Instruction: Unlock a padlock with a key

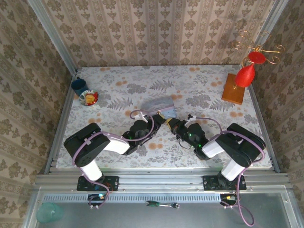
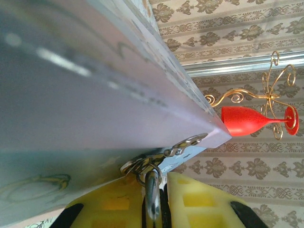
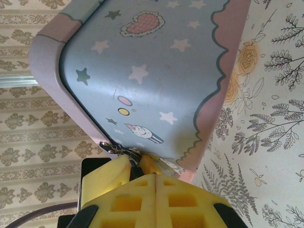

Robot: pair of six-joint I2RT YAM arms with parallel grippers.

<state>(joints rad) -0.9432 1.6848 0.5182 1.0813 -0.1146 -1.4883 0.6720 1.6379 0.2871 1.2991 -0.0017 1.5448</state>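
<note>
— Which step is this?
— Key meeting lock, I judge; the unlocking itself is not yet done. Nearest, the left gripper (image 2: pixel 159 184) pinches a thin grey metal piece, which I take for the padlock (image 2: pixel 152 194); the right gripper (image 3: pixel 135 164) has its fingers pressed together, and whether the key sits between them I cannot tell.
— And the lock against the claws?
— Between the left fingertips; its wire loops sit just above them, touching the latch (image 2: pixel 186 141) on the edge of the pastel tin (image 3: pixel 156 71); the right tips crowd that same edge, with the floral table (image 3: pixel 270 118) beyond.
— Next?
— A fine line-up of blade to keyhole, then a turn; the left claw should hold the lock steady.
</note>
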